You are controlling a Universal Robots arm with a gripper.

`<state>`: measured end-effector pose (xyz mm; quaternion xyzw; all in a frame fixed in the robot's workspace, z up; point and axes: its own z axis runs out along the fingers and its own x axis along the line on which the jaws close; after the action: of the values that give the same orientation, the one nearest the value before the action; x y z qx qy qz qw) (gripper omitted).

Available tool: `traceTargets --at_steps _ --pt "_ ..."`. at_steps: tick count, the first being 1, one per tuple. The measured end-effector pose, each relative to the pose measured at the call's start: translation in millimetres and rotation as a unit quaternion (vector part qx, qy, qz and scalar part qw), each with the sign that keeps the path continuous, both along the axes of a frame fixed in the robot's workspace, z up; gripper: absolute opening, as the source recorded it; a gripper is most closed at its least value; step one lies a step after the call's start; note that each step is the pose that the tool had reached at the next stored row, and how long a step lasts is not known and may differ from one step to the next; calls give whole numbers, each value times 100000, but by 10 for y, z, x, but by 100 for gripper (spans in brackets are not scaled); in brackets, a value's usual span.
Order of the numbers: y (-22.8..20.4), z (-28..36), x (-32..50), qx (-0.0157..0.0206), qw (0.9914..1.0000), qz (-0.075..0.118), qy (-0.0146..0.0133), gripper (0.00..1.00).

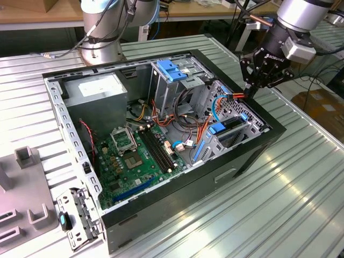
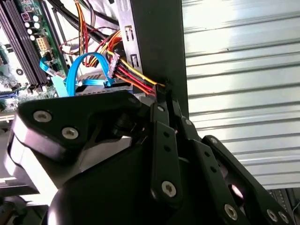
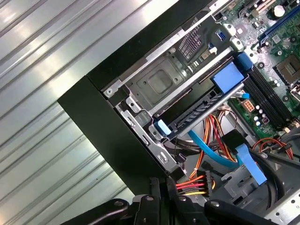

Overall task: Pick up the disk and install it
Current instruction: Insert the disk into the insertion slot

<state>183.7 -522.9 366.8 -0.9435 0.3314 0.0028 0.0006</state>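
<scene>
I observe the end effector [image 1: 249, 94] over the open computer case [image 1: 161, 134], at its corner toward two o'clock in the exterior view. In both wrist views its fingers are drawn together [image 2: 163, 93] [image 3: 163, 183], pinching the end of a bundle of red, orange and yellow power wires [image 3: 193, 183], which runs back into the case interior.

I find the disk [image 3: 197, 112] seated in the drive bay [image 1: 231, 126] at that same corner. It is seen edge-on as a dark strip between grey metal walls; a blue carrier tab [image 3: 161, 127] sits at the end nearer the fingers, and a larger blue piece [image 3: 227, 77] at the far end. The end effector is near the disk but apart from it. A light blue data cable [image 3: 211, 152] loops just beside the bay, and the wire bundle crosses over it.

Elsewhere in the case, the motherboard [image 1: 131, 161] lies flat toward seven o'clock and the power supply [image 1: 97, 91] stands at ten o'clock. The tall cage with a blue top [image 1: 172, 72] is at twelve o'clock.

The case rests on a ribbed metal counter [image 1: 301, 177]. A second arm's base [image 1: 102, 37] stands behind the case at eleven o'clock, and a grey fixture [image 1: 27, 204] lies at eight o'clock, well apart from the case.
</scene>
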Motion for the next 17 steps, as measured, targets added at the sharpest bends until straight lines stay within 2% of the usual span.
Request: traceTargets --at_steps 1,3,8,17 --pt "0 45 0 -4 100000 0 1 17" --pt "0 110 0 -8 100000 -1 4 17" --pt "0 117 0 1 100000 1 7 17" --pt "-1 106 -166 -52 100000 -179 6 17"
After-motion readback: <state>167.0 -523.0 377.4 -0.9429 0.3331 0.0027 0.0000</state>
